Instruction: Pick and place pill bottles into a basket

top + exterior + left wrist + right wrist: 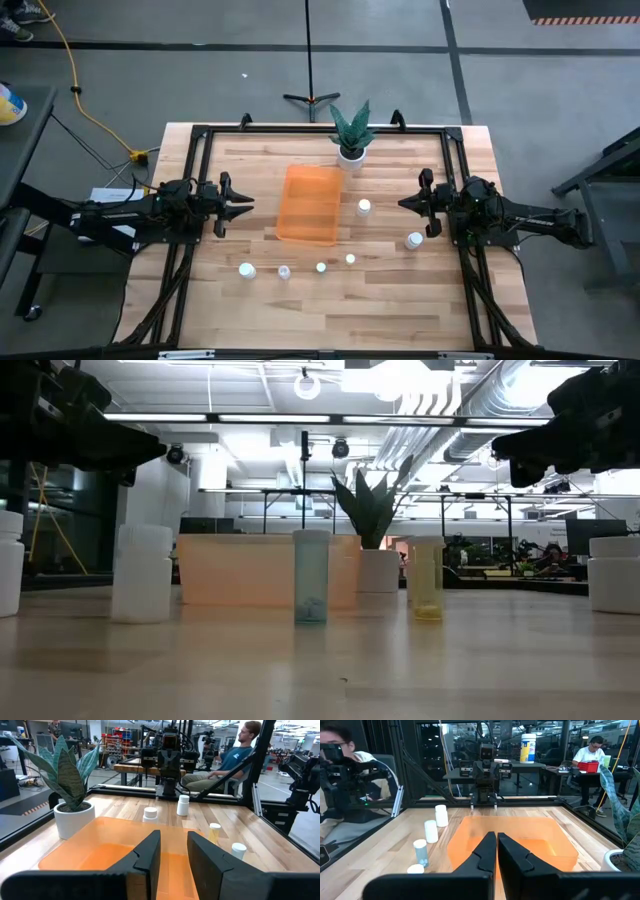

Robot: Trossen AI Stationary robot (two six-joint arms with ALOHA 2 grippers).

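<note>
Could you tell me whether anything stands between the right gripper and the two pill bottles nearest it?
Nothing visible does. The right gripper hovers beside the upper pill bottle and the lower pill bottle, with only bare table around; the plant pot stands farther back.

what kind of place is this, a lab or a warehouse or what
Probably a robotics lab or workshop. Exposed ceiling ducts run above the wooden table, people sit at workbenches behind it, and a yellow cable trails over a concrete floor.

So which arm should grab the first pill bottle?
Probably the right. Two pill bottles stand just in front of the right hand, while the left hand faces the basket, with the other bottles farther off.
</note>
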